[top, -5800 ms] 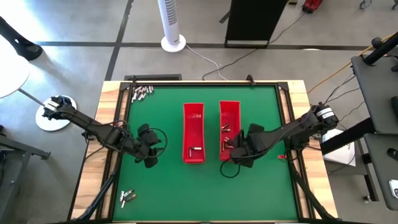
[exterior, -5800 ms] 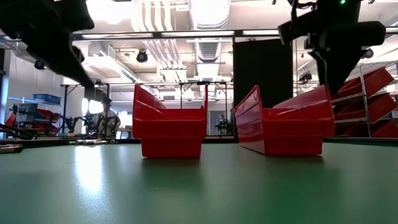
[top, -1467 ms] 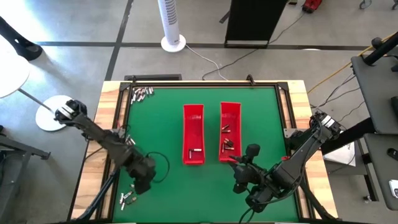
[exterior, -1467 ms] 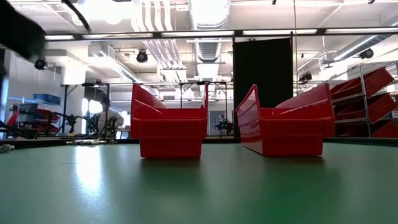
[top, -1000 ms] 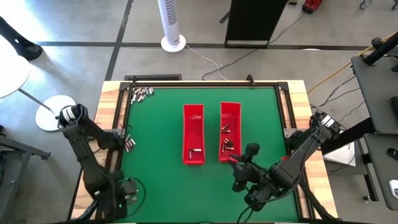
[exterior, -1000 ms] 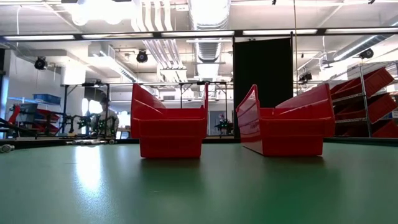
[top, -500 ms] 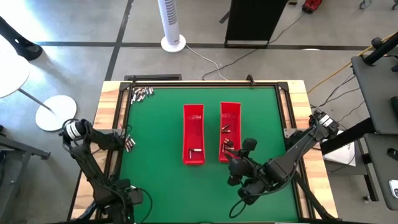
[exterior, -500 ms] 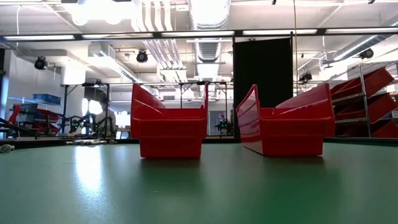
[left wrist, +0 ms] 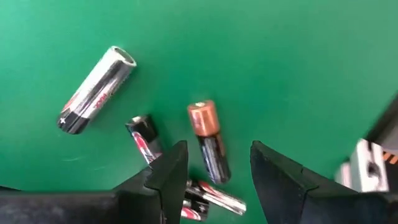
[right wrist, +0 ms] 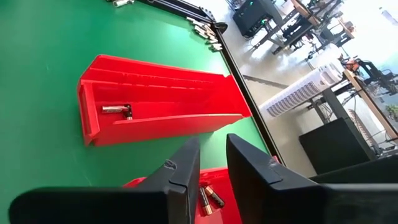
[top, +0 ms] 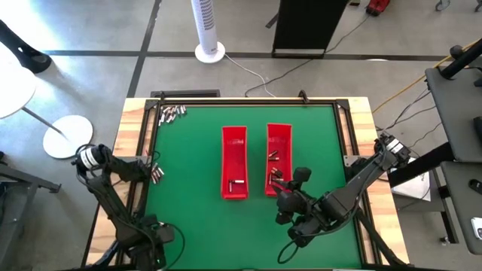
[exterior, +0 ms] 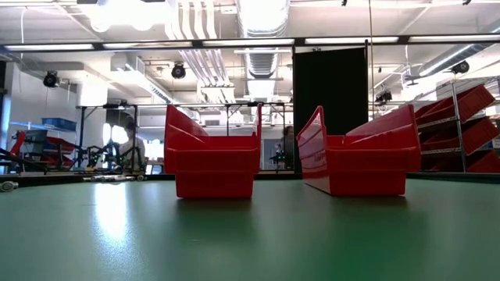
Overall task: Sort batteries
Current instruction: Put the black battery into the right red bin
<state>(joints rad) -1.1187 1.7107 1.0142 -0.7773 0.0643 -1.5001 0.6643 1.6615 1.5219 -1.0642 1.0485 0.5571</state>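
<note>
My left gripper (top: 154, 239) hangs over the table's near left corner, open. In its wrist view the left gripper (left wrist: 217, 149) points down at several batteries lying on the green mat. A copper-topped battery (left wrist: 208, 140) lies between the fingers, untouched, with a silvery battery (left wrist: 96, 90) and a small dark battery (left wrist: 144, 138) beside it. My right gripper (top: 286, 199), open by a narrow gap (right wrist: 212, 142), hovers at the near end of the right red tray (top: 279, 135). The left red tray (right wrist: 155, 99) holds two batteries (right wrist: 116, 110).
More batteries lie at the far left corner (top: 172, 111) and on the left edge (top: 156, 173). Several lie in the right tray (top: 275, 175). Both trays stand side by side mid-table (exterior: 212, 160), with bare green mat around them. A black frame (top: 135, 150) rims the mat.
My left gripper has moved a long way toward the near left corner, over the batteries there. My right gripper has risen at the near end of the right tray. Only the right one has kept still over the last half second.
</note>
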